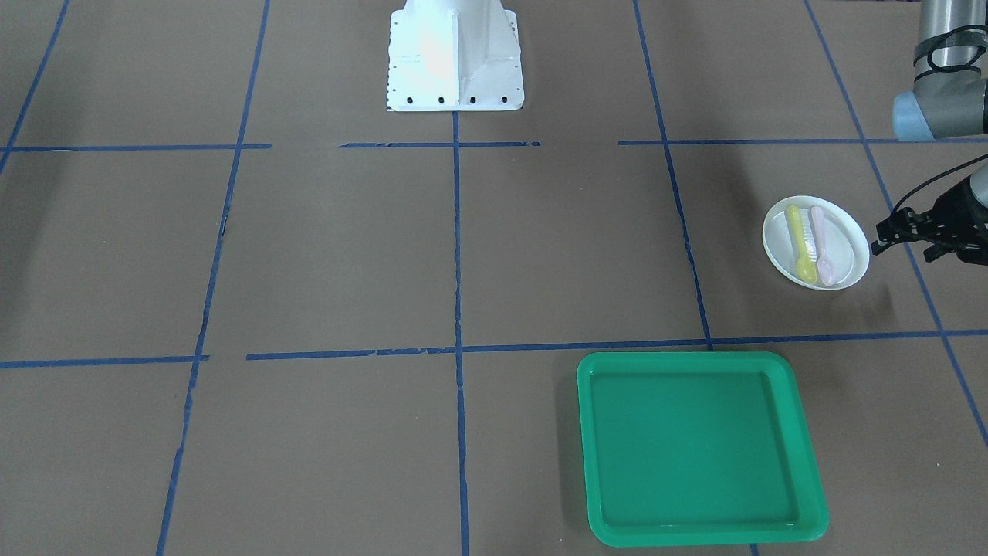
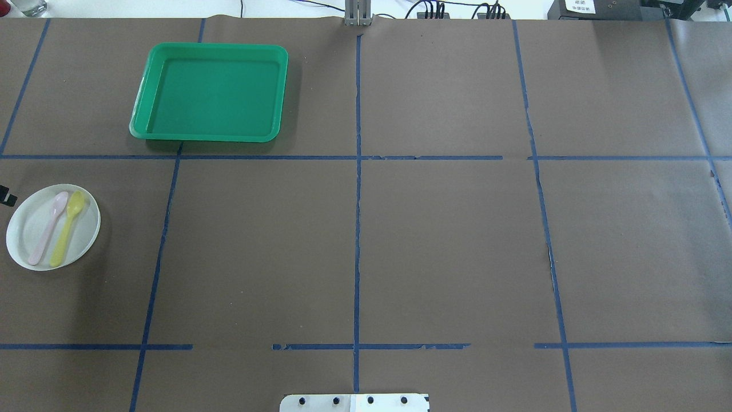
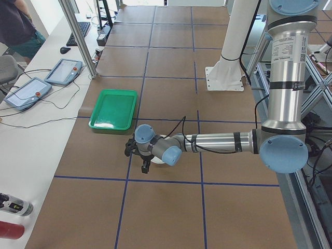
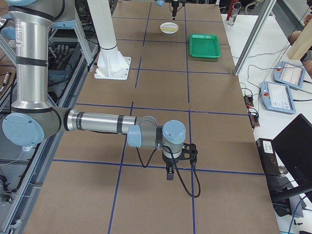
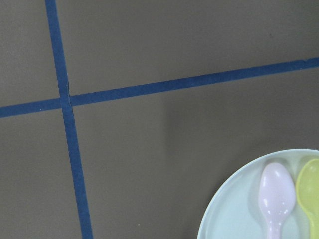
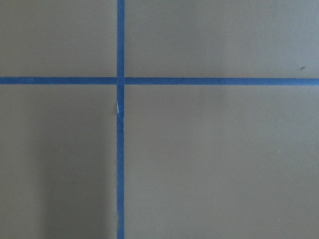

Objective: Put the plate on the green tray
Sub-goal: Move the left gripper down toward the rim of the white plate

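The white plate [image 1: 845,235] lies on the brown table and carries a yellow spoon [image 1: 800,244] and a pink spoon [image 1: 821,244]. It also shows in the overhead view [image 2: 86,226] and at the lower right of the left wrist view [image 5: 234,214]. The green tray [image 1: 698,448] lies empty one grid cell away, also in the overhead view [image 2: 211,91]. My left gripper [image 1: 880,237] hangs just beside the plate's rim, jaws apart and empty. My right gripper [image 4: 169,173] is far off at the other end of the table; it is open and empty.
Blue tape lines cross the brown table. The white robot base [image 1: 455,58] stands at mid-table on my side. A side bench with teach pendants [image 3: 65,71] and a metal post [image 3: 78,36] runs beyond the tray.
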You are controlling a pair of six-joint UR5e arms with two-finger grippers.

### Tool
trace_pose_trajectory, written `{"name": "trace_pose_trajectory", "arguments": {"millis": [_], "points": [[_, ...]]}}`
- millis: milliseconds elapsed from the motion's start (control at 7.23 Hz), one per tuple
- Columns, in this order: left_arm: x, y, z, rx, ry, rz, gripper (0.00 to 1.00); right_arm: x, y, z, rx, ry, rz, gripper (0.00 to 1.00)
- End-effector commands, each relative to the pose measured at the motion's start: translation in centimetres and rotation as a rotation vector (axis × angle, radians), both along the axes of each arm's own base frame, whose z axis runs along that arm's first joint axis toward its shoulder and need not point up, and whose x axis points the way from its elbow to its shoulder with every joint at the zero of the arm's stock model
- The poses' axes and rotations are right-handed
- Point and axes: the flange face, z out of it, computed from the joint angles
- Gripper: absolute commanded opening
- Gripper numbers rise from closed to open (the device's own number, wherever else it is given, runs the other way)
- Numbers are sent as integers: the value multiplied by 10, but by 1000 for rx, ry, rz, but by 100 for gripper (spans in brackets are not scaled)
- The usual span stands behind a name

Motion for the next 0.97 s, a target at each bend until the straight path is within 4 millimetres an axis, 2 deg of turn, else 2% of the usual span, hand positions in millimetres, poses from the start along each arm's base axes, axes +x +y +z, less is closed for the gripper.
{"name": "trace_pose_trajectory", "arguments": {"millis": [0, 138, 277, 415, 553, 830], "points": [[24, 7, 4, -19, -2, 32, 100, 0, 0, 0, 0, 0, 0, 100], [25, 8, 4, -32, -1, 22, 100, 0, 0, 0, 0, 0, 0, 100], [26, 8, 3, -29, 0, 23, 92, 0, 0, 1, 0, 0, 0, 100], [26, 8, 3, -31, 4, 25, 77, 0, 0, 0, 0, 0, 0, 100], [27, 8, 3, -31, 5, 27, 72, 0, 0, 0, 1, 0, 0, 100], [27, 8, 1, -23, 9, 35, 72, 0, 0, 0, 0, 0, 0, 100]]}}
